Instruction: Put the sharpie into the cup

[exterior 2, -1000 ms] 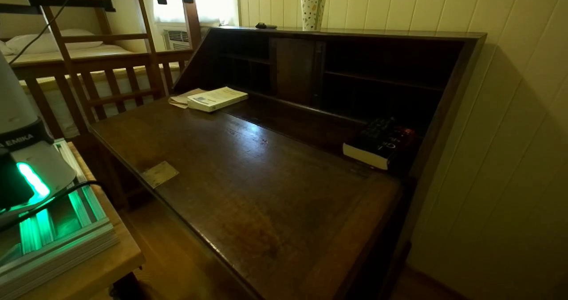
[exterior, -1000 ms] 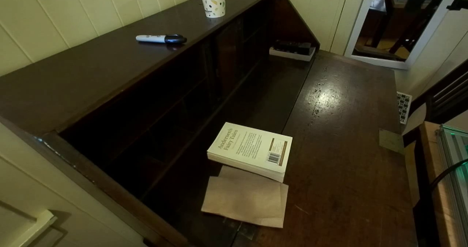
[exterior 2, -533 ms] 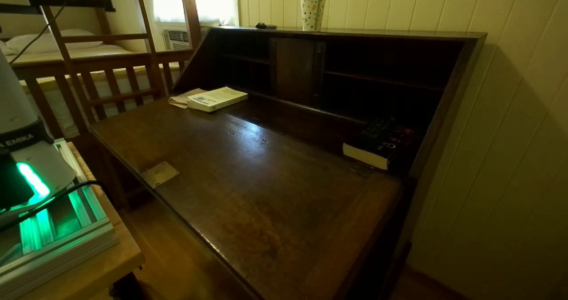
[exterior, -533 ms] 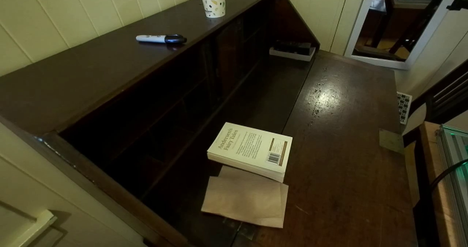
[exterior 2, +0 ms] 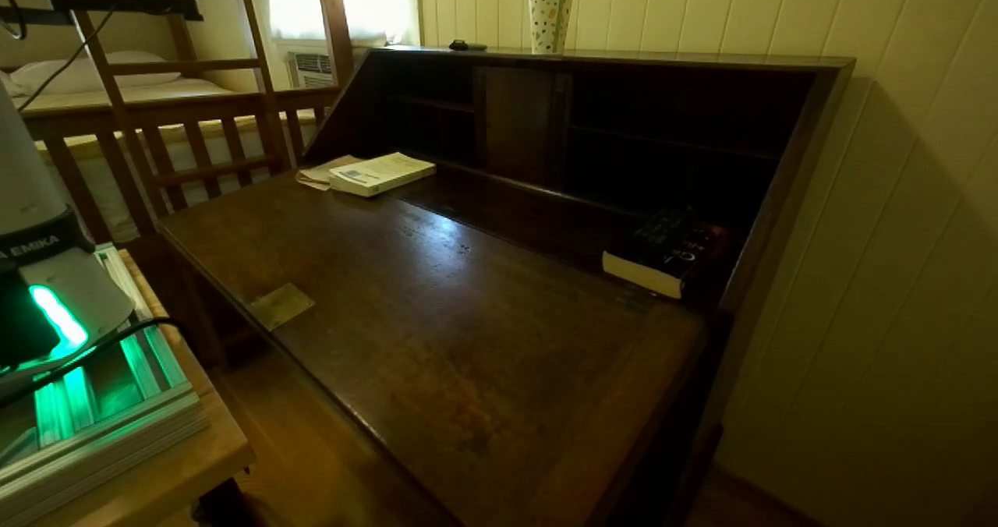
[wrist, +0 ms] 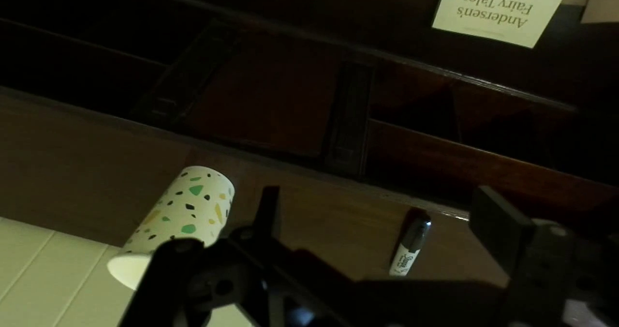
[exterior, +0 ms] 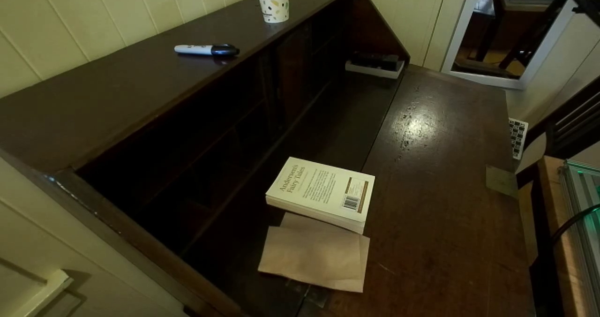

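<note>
The sharpie point(exterior: 206, 50) has a white barrel and black cap. It lies on the top shelf of the desk, its cap near the front edge, and shows small in an exterior view point(exterior 2: 466, 45). The white cup point(exterior: 273, 2) with coloured specks stands upright on the same shelf, and in an exterior view point(exterior 2: 550, 19) it is whole. In the wrist view the sharpie point(wrist: 410, 245) appears between the spread fingers of my gripper point(wrist: 377, 194), beyond the fingertips. The cup point(wrist: 186, 208) is on the left, partly covered by the gripper. My gripper is open and empty, above the shelf.
Below the shelf are dark open cubbies. A white book point(exterior: 323, 192) and brown paper point(exterior: 316, 258) lie on the lower desk surface. A black book point(exterior 2: 663, 254) sits at its far end. A panelled wall point(exterior 2: 702, 12) stands behind the shelf.
In an exterior view my fingertips have moved right and up to the top edge, toward the desk's shelf. Dark cables have come in at a top corner. Sharpie and cup have not moved.
</note>
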Controlling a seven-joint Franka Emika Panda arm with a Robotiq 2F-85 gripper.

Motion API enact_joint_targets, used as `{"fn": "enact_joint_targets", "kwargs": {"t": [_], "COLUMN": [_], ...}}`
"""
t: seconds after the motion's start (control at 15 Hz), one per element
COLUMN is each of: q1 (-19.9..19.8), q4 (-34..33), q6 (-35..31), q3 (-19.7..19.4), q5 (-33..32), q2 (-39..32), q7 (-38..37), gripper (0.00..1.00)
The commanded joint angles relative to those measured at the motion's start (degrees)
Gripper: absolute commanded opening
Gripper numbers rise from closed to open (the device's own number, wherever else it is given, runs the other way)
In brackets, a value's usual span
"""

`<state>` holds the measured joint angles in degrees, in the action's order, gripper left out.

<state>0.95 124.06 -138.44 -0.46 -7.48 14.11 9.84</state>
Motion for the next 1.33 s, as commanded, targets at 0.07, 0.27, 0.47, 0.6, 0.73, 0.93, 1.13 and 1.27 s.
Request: {"fn": "enact_joint_targets", "kwargs": {"t": [0.07, 0.27, 0.47, 0.6, 0.73, 0.93, 1.13, 1.27], "q1": [0.05, 0.01, 0.01, 0.01, -0.58, -0.69, -0.66, -0.27], "q4": [-1.76, -2.56, -2.81, -2.82, -4.32, -7.29, -10.81, -13.28], "q6": [0.11, 0.11, 0.11, 0.11, -0.99, -1.73, -2.55, -2.91], "q3": [0.77, 0.76, 0.76, 0.76, 1.22, 1.56, 1.67, 1.47], "q5": [0.01, 0.01, 0.01, 0.01, -0.85, 0.34, -0.13, 1.08], "q2": [-2.15, -2.91, -2.91, -2.91, -4.72, -8.34, -12.02, -14.47], "q7": [-0.67, -0.71, -0.71, -0.71, -4.75, -11.17, -16.54, -17.52], "gripper": [1.0, 1.0, 1.0, 1.0, 1.0, 1.0, 1.0, 1.0]}}
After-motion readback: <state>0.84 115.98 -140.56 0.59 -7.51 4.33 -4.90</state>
